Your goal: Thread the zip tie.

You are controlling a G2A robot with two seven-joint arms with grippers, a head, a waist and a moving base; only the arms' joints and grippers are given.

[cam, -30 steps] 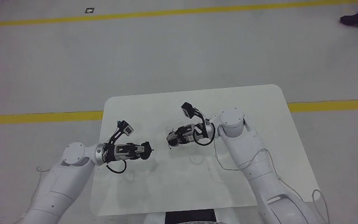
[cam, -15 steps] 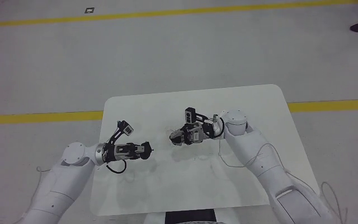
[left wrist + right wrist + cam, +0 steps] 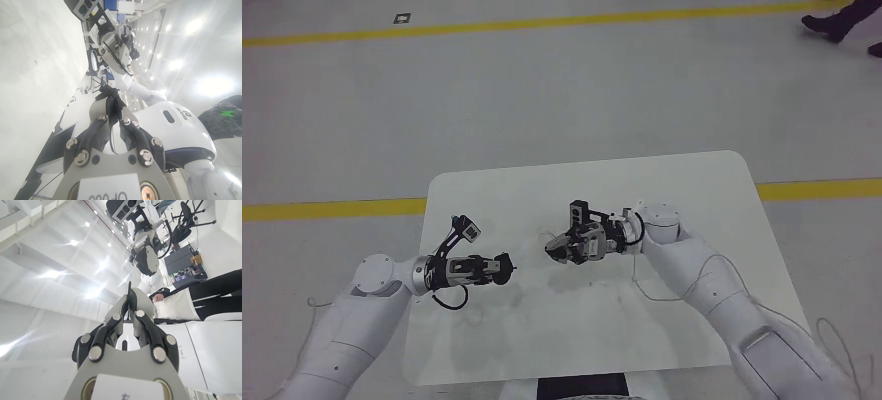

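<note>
Now, the zip tie [image 3: 129, 285] — a thin black plastic strip, next to weightless, springy along its length and slick on its flat faces. I'd expect it to bow or twist away if it's gripped far from the tip. The best hold, to my eye, is close behind the end that has to go through, with the flat faces against the pads and only a short stub left free.

That's roughly what we have. The right hand [image 3: 132, 296], centre of its wrist view, is closed right down on the strip, with a short tip poking out past the fingertips.

The left hand [image 3: 112, 106] is clamped too, on a thin black strap [image 3: 111, 130] that trails back between its fingers toward the wrist. Whether that's the same tie's other end, I cannot tell.

From above, the two hands face each other over the white counter [image 3: 672, 190] near the middle of the frame — apart, with bare counter between them.
</note>
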